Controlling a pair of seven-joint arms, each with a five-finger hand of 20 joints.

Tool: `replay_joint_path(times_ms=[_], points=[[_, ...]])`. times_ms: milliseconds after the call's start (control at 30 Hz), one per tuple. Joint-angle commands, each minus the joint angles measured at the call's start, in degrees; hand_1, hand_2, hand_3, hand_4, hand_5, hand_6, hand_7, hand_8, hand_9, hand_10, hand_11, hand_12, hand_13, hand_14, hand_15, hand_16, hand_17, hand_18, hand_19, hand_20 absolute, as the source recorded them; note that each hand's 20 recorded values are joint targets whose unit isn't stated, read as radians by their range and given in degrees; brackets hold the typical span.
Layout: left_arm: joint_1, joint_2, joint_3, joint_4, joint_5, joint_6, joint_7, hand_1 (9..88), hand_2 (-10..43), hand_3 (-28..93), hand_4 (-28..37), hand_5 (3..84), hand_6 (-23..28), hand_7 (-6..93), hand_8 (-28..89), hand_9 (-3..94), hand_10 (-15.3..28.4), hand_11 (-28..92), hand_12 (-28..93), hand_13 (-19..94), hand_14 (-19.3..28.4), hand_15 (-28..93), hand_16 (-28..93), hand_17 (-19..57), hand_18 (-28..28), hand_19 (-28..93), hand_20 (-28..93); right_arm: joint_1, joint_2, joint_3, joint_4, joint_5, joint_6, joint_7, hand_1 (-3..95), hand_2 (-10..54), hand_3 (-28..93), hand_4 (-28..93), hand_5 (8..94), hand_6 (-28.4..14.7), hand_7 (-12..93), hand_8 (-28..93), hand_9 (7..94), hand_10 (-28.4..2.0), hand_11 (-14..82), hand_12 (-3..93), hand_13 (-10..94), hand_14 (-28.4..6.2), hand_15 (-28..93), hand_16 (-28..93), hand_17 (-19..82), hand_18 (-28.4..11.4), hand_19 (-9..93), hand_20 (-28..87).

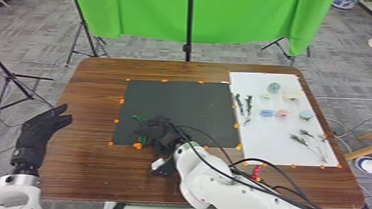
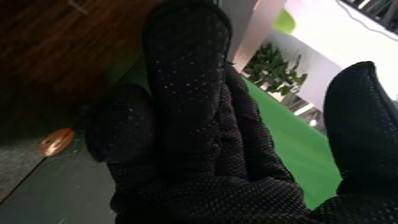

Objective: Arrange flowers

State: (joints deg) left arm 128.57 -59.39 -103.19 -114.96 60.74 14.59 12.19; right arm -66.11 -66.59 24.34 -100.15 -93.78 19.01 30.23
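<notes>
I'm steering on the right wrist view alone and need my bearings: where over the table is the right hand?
Observer: The right hand is at the near-left part of the dark mat.
Operator: And the blue flower heads?
Observer: On the white board, to the right of the mat.
Operator: Is the left hand out of my way?
Observer: It looks so: it's by the left edge of the table, well apart from the right.

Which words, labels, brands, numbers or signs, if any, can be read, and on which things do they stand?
No word, number or sign can be read.
White patch by the right arm: too small to tell if it bears print.
Black mat, white board: no text seen.
</notes>
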Motion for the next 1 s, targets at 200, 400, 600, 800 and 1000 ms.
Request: replay_joint_path(times_ms=[200,400,600,800,1000], points=[[0.6,-0.93,0.04,0.08,0.28,-0.72,-0.56,25.5,9.8,66,-28.3,46.8,6.7,9.0,-6,47.7,15.5,20,9,38,18.1,17,-2,7.8,13.5,18,16,-1.2,0.4,3.9,-2.5,1.6,0.5,-2.2,23.2,6.5,58,-12,45.9,-8.8,6,-5,71.9,-20.4,10.1,13.3,94,-7.2,40,25,70,-9.3,80,28],[0.6,-1.0,-0.01,0.06,0.23,-0.8,-0.49,25.6,9.7,66,-28.3,46.8,6.8,9.0,-6,47.6,15.5,20,9,38,18.1,17,-2,7.8,13.5,18,16,-1.1,5.4,11.6,-11.0,2.3,3.7,-6.4,23.0,5.4,59,-12,47.4,-8.2,6,-5,73.4,-19.9,11.6,14.3,94,-7.0,40,25,70,-9.4,81,27],[0.7,-0.85,-0.46,-0.14,0.4,-0.95,-0.57,25.5,9.7,66,-28.3,46.8,6.8,9.0,-6,47.7,15.5,20,9,38,18.0,17,-2,7.8,13.6,18,16,-8.4,14.4,24.8,-19.6,-3.6,3.6,-7.6,24.7,0.3,61,-12,55.5,-7.1,9,-5,76.8,-17.7,14.7,17.0,94,-6.7,41,28,69,-10.0,84,28],[1.4,-0.92,-1.15,-0.52,0.36,-0.87,-0.76,25.7,9.6,66,-28.3,46.8,6.7,9.1,-6,47.8,15.5,20,9,38,18.1,17,-2,7.8,13.6,18,16,-23.8,22.8,42.5,-24.5,-19.9,4.8,-2.8,28.7,-7.4,61,-15,67.3,-4.7,14,-7,84.1,-14.3,22.4,21.4,94,-5.1,45,31,66,-11.2,91,30],[1.6,-0.92,-1.69,-0.77,0.81,-1.28,-1.12,25.8,9.7,66,-28.3,46.8,6.7,9.1,-6,47.9,15.5,20,9,38,18.1,17,-2,7.9,13.5,18,16,-42.2,25.8,62.8,-25.7,-31.7,-3.1,5.0,35.0,-9.5,61,-23,74.6,-3.3,17,-8,88.6,-11.9,30.8,25.6,94,-2.9,53,32,67,-11.7,93,39]])
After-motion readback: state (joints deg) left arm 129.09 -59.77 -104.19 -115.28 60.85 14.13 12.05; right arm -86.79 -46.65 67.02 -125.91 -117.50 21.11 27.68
